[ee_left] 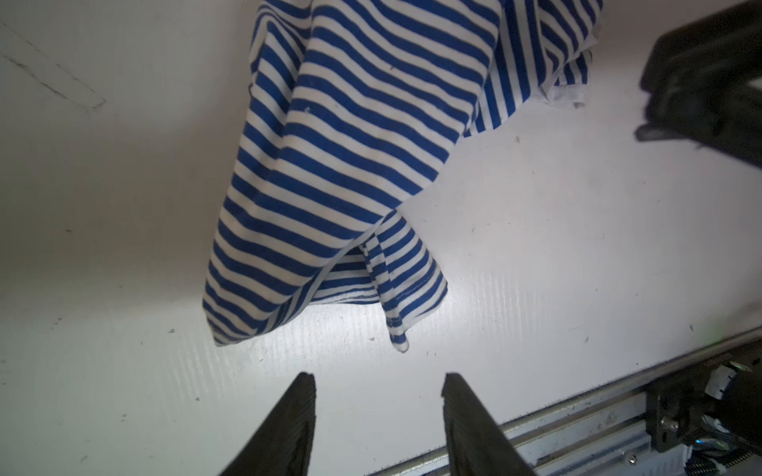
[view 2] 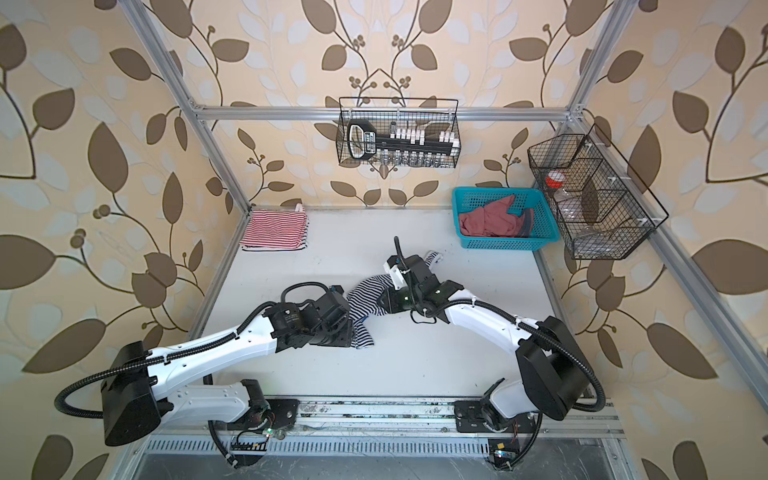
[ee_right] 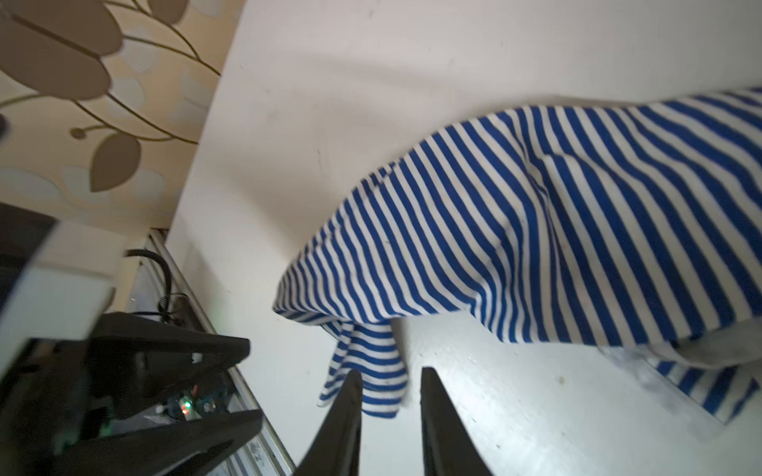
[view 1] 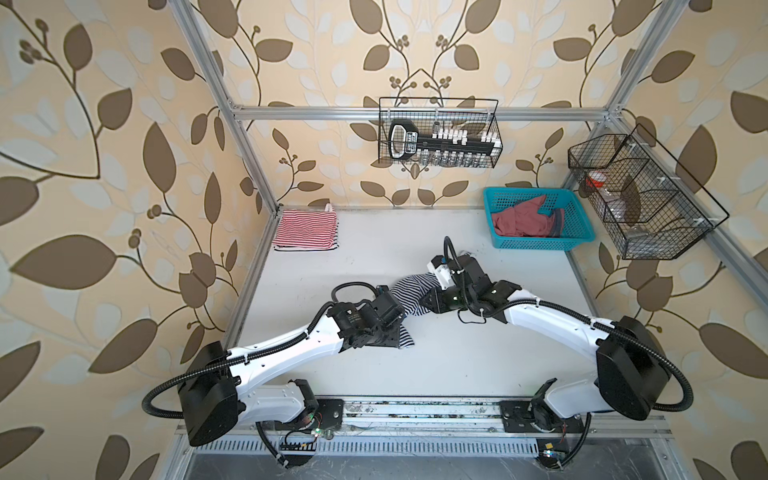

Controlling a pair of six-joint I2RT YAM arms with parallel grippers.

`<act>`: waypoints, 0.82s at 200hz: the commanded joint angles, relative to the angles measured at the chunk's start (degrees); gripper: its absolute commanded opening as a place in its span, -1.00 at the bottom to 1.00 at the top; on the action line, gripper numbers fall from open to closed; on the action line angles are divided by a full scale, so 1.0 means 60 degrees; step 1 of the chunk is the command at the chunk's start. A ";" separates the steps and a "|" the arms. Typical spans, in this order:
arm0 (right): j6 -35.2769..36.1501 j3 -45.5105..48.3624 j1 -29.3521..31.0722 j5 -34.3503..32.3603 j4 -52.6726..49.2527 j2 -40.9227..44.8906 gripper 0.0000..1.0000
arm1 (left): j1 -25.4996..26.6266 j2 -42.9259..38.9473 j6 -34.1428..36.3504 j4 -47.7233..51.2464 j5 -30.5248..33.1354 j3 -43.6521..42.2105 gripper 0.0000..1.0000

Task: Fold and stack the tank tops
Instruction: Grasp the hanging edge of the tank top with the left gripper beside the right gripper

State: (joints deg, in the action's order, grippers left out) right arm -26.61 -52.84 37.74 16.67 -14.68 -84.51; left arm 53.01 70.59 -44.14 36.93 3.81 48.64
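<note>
The navy-and-white striped tank top point(view 1: 409, 291) lay bunched at the middle of the table point(view 1: 457, 370), between the two claws. In both top views its long axis ran on a slant. The near end lay beside the left claw, and the other end reached away past the right claw toward the far right.

In the left wrist view a stitched hem edge pointed at the left claw point(ee_left: 379, 377). Its fingers stood apart and empty, with the cloth just beyond their tips and not touching.

The right claw point(ee_right: 391, 373) had its fingers a narrow gap apart. A striped corner dangled at that gap against one finger. Whether it sat between the fingers or just beyond them could not be told, and nothing looked pinched. The rest of the cloth rose in a blurred hump beyond this claw.

Well apart from the left claw, far beyond it and to its left, the red-and-white striped top point(view 1: 305, 230) lay folded flat at the table's corner. Beyond the right claw and to its right, the dusty red top point(view 1: 523, 222) sat crumpled inside the turquoise basket point(view 1: 536, 245).
</note>
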 commanded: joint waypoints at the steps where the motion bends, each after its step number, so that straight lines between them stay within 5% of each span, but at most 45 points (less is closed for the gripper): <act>1: 0.1049 -0.0377 0.0161 -0.0027 -0.1055 -0.0711 -0.61 | 0.0315 0.0886 -0.0262 -0.0385 -0.0065 0.0459 -0.01; 105: 0.1288 -0.0686 0.0744 0.0443 0.0347 -0.2684 -0.24 | 0.0327 0.2241 -0.1045 -0.0620 0.0698 0.0433 -0.12; 164: 0.0950 -0.0816 0.0740 0.0458 0.1374 -0.3269 -0.21 | 0.0334 0.2576 -0.1344 -0.0829 0.1250 0.0505 -0.15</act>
State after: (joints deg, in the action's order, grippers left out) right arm -20.32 -55.88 42.30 18.68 -10.15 -102.43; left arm 54.78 85.91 -50.02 32.69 7.31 50.11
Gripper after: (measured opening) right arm 0.392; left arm 0.439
